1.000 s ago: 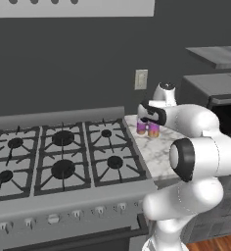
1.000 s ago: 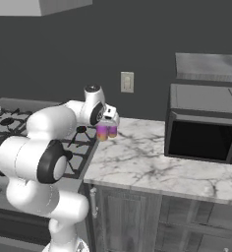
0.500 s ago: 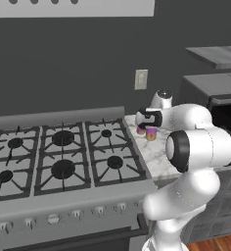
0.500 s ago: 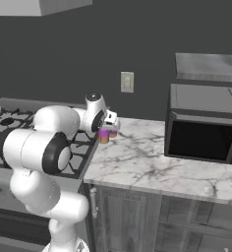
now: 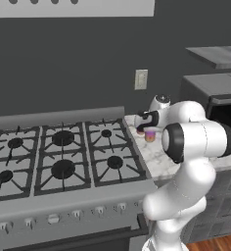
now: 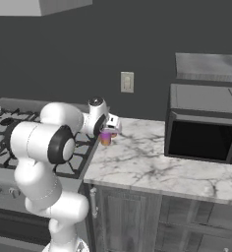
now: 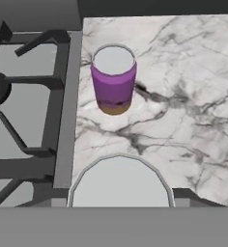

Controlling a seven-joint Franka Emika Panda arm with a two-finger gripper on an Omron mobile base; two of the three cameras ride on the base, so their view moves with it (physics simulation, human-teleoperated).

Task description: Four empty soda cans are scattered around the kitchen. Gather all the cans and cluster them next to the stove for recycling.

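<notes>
A purple soda can (image 7: 113, 79) with a silver top stands upright on the marble counter (image 7: 193, 96), close to the stove's right edge (image 7: 67, 111). A second soda can fills the bottom of the hand view with its silver top (image 7: 121, 181), between my jaws and covering the fingertips. From the base views my gripper (image 5: 149, 128) (image 6: 107, 132) points down over the counter corner beside the stove (image 5: 63, 157), shut on a purple can (image 5: 150, 136) (image 6: 105, 138). I cannot tell whether that can touches the counter.
A black-fronted microwave (image 6: 204, 133) stands on the counter to the right. A wall outlet (image 5: 141, 79) sits behind the cans. The stove's black grates (image 7: 24, 120) lie just left of the cans. My white arm's elbow (image 5: 196, 137) hangs over the counter's front.
My hand has come down toward the counter corner by the stove with the can in it. The elbow now sits higher in the base views. The standing can has not moved.
</notes>
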